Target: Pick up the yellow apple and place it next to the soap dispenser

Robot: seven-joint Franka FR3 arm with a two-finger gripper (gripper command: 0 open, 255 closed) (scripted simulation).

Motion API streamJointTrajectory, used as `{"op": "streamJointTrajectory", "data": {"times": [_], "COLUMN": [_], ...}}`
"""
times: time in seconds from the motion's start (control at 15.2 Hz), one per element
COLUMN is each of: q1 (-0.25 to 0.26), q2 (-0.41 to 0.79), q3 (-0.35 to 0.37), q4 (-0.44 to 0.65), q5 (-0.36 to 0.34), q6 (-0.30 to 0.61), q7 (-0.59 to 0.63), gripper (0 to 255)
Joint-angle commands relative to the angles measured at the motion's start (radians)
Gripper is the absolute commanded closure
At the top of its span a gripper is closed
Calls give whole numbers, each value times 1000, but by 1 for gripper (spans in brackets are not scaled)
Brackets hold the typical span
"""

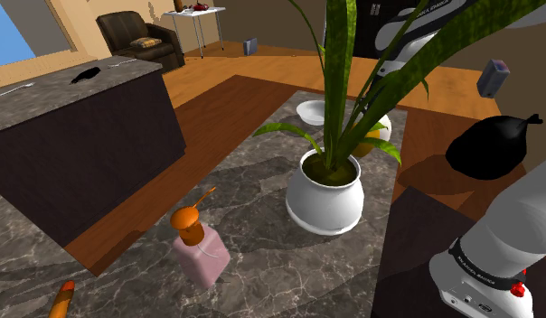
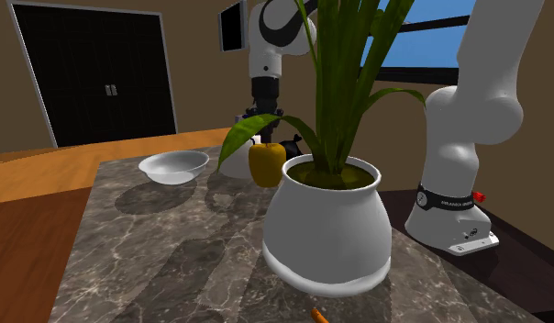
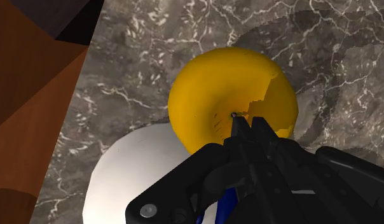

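— At the bench point(image 1: 253, 190) far end, the claw point(image 3: 243, 124) points straight down, fingers pressed together, tips meeting right over the stem dimple of the yellow apple point(image 3: 210, 95).
— Holding it?
— Can't tell. Nothing sits between the fingers except maybe the stem, and the fruit's body lies wholly beyond the tips. Also can't tell whether it rests on the marble or hangs just off it.
— Offset?
— None worth noting. Apple is dead ahead along the claw's axis, stem up toward the tips. It's roundish, so no long axis to line up with.
— Neighbours?
— A white rounded object point(image 3: 137, 178) sits just beside the apple; touching or not, can't say. The white bowl point(image 2: 174, 167) is further along the same end. The plant pot point(image 2: 328, 229) stands mid-bench, its leaves crossing in front of the arm in the second exterior view.
— Target?
— The soap dispenser point(image 1: 201, 253), pink with an orange pump, sits toward the opposite end, well apart from the apple. The pot lies between them. My read: the carry must clear the pot and leaves, then set down on bare marble beside the dispenser.
— Any text?
— The base band point(image 2: 447, 203) on the arm carries writing, too small to read. No label visible on the apple or dispenser.
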Motion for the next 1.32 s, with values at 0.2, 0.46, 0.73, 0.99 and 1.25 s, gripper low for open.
{"op": "streamJointTrajectory", "data": {"times": [0.2,0.46,0.73,0.99,1.25], "q1": [0,-2,-3,-4,-4], "q2": [-6,-29,-48,-64,-76], "q3": [0,1,2,3,4], "q4": [7,39,74,112,154], "q5": [-3,-13,-22,-28,-34], "q6": [-13,-66,-118,-170,-223], "q7": [4,19,33,46,57], "gripper": [255,255,255,255,255]}}
